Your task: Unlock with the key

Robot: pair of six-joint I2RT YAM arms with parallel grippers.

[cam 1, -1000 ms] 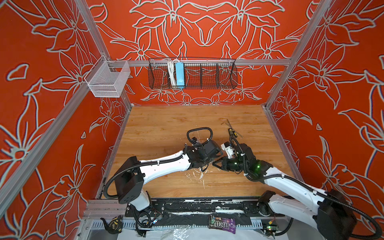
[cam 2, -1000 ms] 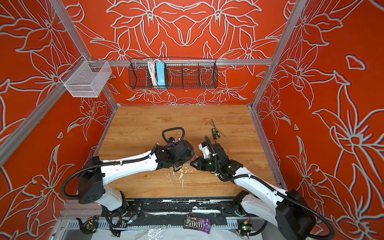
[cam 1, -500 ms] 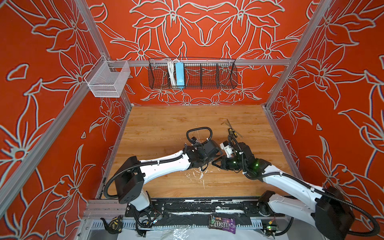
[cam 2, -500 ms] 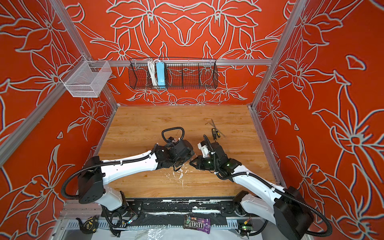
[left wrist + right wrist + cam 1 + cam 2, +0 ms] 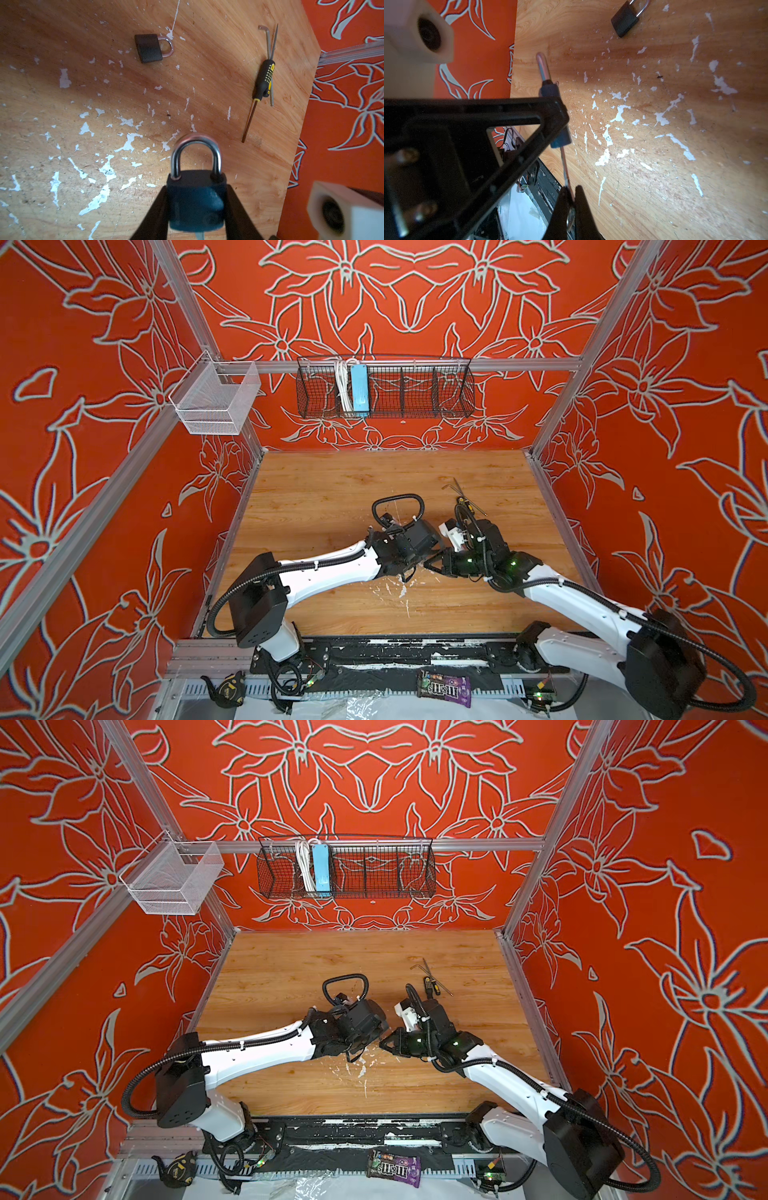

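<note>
My left claw clamps the padlock by its body over the bench. My right claw is pinched tight on the key, whose blade sits in the padlock's underside.

Both top views: mounted high over front edge, pitched steeply down, covering whole table.
Left wrist: close behind held padlock, facing right edge.
Right wrist: close, low, facing left edge.
Wrist views share loose padlock, flaked central patch.
</note>
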